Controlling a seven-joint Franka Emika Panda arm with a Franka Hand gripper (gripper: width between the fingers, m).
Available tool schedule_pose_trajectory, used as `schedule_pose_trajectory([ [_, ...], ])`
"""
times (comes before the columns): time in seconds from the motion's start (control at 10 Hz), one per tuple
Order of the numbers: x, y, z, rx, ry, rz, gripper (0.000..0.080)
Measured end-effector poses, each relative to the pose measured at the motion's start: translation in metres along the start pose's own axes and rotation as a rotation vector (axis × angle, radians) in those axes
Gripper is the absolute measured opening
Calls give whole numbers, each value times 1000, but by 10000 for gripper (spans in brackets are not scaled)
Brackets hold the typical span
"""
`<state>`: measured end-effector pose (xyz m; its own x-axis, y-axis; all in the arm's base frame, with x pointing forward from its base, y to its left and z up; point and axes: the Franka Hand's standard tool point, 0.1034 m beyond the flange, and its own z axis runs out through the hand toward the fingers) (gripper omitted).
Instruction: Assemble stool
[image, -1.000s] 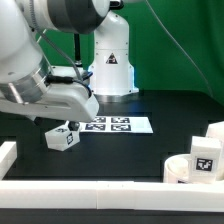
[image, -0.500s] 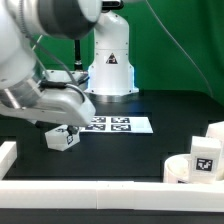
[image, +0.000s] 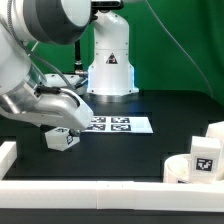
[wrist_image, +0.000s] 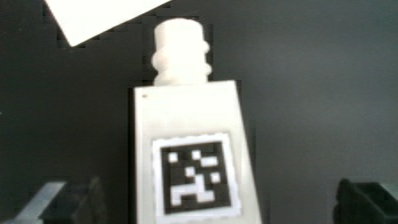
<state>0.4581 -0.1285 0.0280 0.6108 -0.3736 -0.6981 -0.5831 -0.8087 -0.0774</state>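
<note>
The arm is lining up to grasp a stool leg (image: 62, 138), which is lying on the counter (image: 150, 150) near the marker board (image: 120, 124). The jaws are hanging spread wide on either side of it, not touching. The next move is calling for lowering and closing squarely on its long sides.

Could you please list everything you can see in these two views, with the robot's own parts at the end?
Leg: one, white with a black-and-white tag and a peg at one end, on the table under the end effector.
Other stool parts: at least two, white, one tagged, at the exterior view's right edge; shapes unclear.
Marker board: one, white with black tags, flat behind the leg.
Rails: white, along the near edge and the exterior view's left.
Table: one, black.
Curtain: green, at the back.
Base: one, white, behind the marker board.
Arm: one, white and grey, exterior view's left.
End effector: one, open, fingers either side of the leg, not touching.
</note>
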Motion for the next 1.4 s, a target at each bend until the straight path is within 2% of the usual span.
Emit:
schedule_pose_trajectory([
  [0.1,0,5,7,0,-112,9,649],
  [0.2,9,5,8,-10,-159,7,649],
  [0.4,16,3,5,-18,-166,1,649],
  [0.8,20,3,11,-28,-156,-1,649],
  [0.9,19,3,13,-29,-161,-1,527],
  [1.0,19,2,14,-29,-162,-2,360],
  [1.3,19,2,14,-30,-162,-3,335],
  [1.4,17,-6,11,-34,-157,-6,335],
])
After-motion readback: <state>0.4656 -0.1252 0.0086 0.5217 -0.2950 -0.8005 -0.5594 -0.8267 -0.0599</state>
